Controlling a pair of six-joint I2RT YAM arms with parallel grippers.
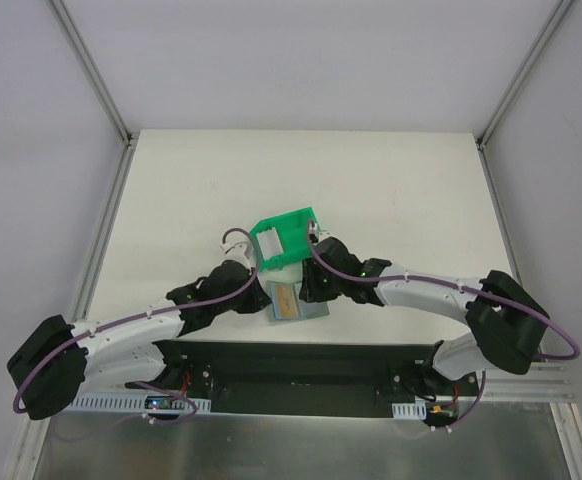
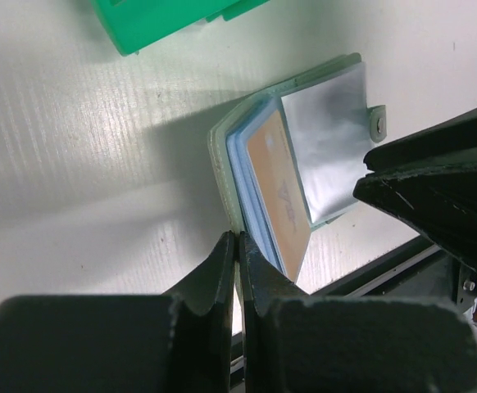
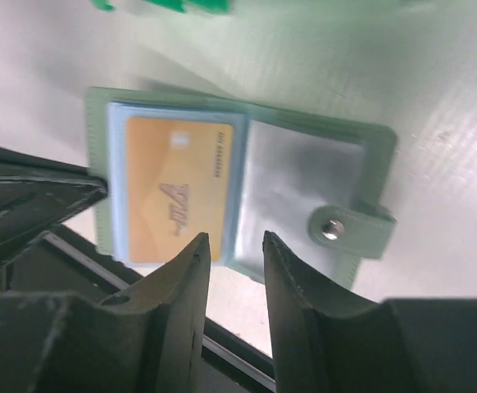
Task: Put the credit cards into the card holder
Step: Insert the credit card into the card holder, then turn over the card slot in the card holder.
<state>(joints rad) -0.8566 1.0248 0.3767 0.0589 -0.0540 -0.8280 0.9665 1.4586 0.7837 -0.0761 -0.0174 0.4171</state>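
Hovering my right gripper (image 3: 233, 242), half spread and empty, over the holder's (image 3: 304, 168) fold; card (image 3: 173, 190) lies left, beside my pressed-together left gripper (image 2: 237, 239).

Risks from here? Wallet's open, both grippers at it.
1. The card holder lies near the table's near edge. The shut left gripper, tips at its rim, could shove it off.
2. The orange card sits fully inside its pocket, so a nudge is unlikely to slide it out.
3. The open right gripper hovers close to the left one, so they could collide.
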